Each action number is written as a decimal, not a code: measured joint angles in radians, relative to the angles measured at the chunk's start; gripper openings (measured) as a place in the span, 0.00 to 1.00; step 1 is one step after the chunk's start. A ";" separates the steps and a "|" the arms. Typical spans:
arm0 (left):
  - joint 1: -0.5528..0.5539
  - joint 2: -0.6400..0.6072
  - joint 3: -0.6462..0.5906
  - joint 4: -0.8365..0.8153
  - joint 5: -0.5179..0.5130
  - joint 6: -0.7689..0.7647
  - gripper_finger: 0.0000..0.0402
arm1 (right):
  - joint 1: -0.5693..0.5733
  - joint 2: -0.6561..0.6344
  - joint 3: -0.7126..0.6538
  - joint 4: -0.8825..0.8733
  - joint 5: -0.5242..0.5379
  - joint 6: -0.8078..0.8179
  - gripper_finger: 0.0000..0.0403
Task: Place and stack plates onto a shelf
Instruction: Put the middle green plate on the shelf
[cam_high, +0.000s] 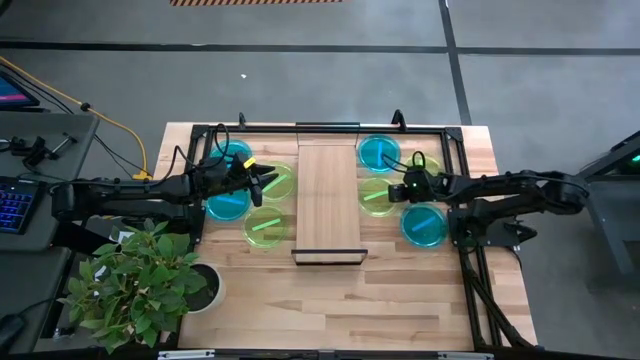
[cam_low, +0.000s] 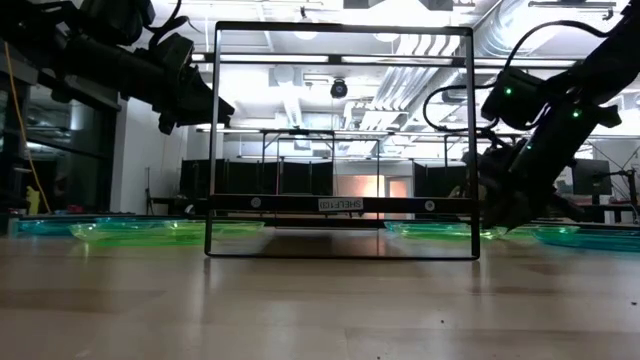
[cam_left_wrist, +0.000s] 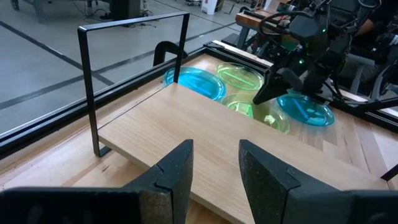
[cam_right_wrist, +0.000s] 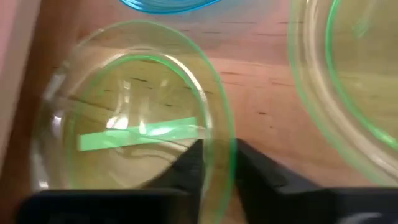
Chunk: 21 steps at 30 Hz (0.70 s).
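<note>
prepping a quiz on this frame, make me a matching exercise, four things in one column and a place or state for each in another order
Things:
1. left gripper
2. right gripper
3. shelf
4. potted plant

Places or states:
A. no plate on it yet
B. fingers astride a yellow-green plate's rim
C. at the table's near left corner
D. open, empty, at the shelf's left edge

Pairs: 1-D, 2-B, 3-A, 4-C

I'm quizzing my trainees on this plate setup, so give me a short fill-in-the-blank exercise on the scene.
1. The shelf holds ____ plates.
2. The right gripper has its fingers astride the rim of a ____ plate.
3. The left gripper hovers with its fingers ____.
4. The potted plant stands near the ____ arm.

Missing words: no; yellow-green; open; left
</note>
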 joint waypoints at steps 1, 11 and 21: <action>0.000 0.000 0.000 0.000 0.000 0.000 0.29 | 0.000 0.000 -0.002 -0.002 0.009 -0.009 0.07; 0.000 0.000 0.000 0.000 0.000 0.000 0.29 | -0.008 -0.104 -0.008 -0.039 0.071 -0.067 0.00; 0.000 0.000 0.000 0.000 0.000 0.009 0.29 | -0.008 -0.285 -0.008 -0.111 0.124 -0.078 0.00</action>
